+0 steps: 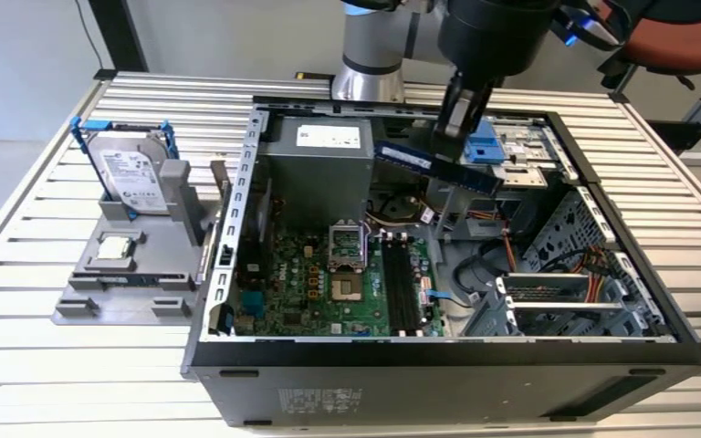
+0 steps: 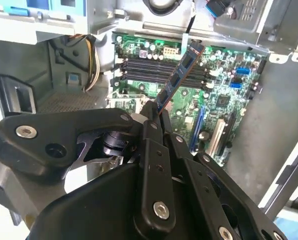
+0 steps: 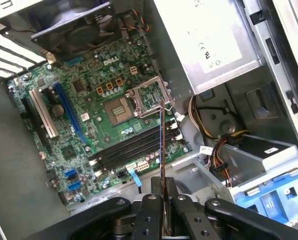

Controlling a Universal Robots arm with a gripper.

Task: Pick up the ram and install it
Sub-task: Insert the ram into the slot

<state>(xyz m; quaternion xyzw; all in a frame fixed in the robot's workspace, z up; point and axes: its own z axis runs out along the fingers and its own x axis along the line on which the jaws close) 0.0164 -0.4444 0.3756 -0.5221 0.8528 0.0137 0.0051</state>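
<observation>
One broad surface [image 1: 47,365] of ribbed, silvery slats, running out of the exterior view on several sides. On it, an open black tower case [image 1: 448,383] of boxy sheet metal. Dark arm [image 1: 496,36], cropped at the top edge, reaching down over the case. Inside, a plain grey power supply [image 1: 320,160], a green motherboard [image 1: 326,274] studded with small parts, and long black slots [image 1: 400,283]. Toward the exterior view's left, a grey plastic stand [image 1: 120,292] bearing an upright silver hard drive [image 1: 131,178] in a blue bracket and a small square silver chip [image 1: 113,248]. Jaws clenched on the ram [image 1: 436,166], a thin flat stick with dark chips, tilted in the air above the case interior, well apart from the slots. Gripped end hidden between black metal fingers [image 2: 153,165] in both wrist views. Ram [image 3: 161,150] edge-on and hair-thin in the first wrist view, ram [image 2: 181,75] slanted with its flat side showing in the second wrist view.
</observation>
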